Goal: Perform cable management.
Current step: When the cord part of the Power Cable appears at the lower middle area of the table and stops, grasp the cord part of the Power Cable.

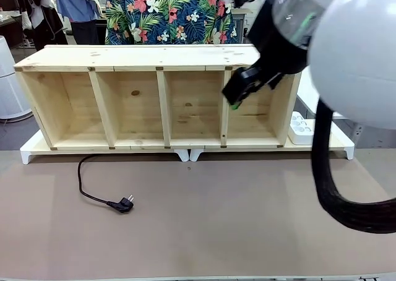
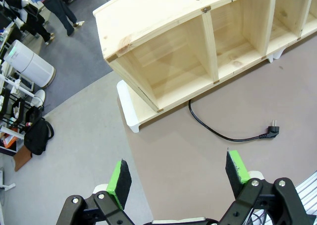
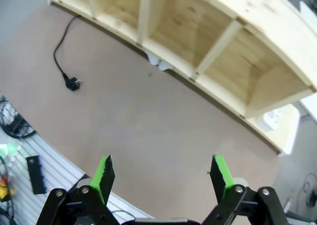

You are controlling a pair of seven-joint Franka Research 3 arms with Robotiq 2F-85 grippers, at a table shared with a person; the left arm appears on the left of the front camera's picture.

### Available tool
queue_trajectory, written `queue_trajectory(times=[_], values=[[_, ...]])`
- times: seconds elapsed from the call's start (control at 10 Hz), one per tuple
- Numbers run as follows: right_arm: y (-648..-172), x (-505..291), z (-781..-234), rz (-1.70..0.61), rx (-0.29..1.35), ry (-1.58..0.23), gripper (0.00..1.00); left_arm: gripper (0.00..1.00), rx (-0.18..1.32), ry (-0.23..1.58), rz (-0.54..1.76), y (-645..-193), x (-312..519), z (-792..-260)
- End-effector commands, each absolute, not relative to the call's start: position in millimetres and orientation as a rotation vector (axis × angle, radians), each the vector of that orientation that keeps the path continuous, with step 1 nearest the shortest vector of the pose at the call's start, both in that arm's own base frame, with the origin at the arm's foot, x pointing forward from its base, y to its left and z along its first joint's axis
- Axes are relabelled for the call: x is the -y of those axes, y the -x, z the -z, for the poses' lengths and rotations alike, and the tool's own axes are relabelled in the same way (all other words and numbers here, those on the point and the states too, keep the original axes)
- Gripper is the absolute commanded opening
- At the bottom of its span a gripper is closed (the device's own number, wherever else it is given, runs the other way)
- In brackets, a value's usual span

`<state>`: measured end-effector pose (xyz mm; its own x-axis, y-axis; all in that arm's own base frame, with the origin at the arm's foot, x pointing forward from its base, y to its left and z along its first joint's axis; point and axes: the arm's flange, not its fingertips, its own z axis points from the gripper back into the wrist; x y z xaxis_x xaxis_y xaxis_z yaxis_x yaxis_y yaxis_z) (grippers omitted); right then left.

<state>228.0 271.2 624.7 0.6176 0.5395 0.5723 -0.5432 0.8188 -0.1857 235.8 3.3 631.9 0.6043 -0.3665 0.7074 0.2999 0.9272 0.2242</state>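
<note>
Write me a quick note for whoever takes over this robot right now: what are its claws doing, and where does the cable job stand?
Left gripper: open, empty, raised.
Right gripper: open, empty, raised in front of the shelf.
Cable: loose on the table, coming out at the base of the shelf's left end; plug lies free on the table.
Done: nothing yet.
Left: grasp the cable and tidy it.
</note>
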Motion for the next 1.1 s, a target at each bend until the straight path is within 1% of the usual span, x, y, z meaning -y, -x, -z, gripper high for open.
queue_trajectory(times=[0.0,0.3,0.7,1.0], values=[[-233,-306,-618,-0.632,0.636,-0.056,1.0,1.0,0.849,-0.083,0.37,-239,-2,-633],[-242,-349,-592,-0.665,0.636,-0.073,1.0,1.0,0.849,-0.083,0.37,-239,-2,-633],[-257,-385,-561,-0.676,0.665,-0.092,1.0,1.0,0.849,-0.083,0.37,-239,-2,-633],[-263,-410,-539,-0.711,0.62,-0.063,1.0,1.0,0.849,-0.083,0.37,-239,-2,-633]])
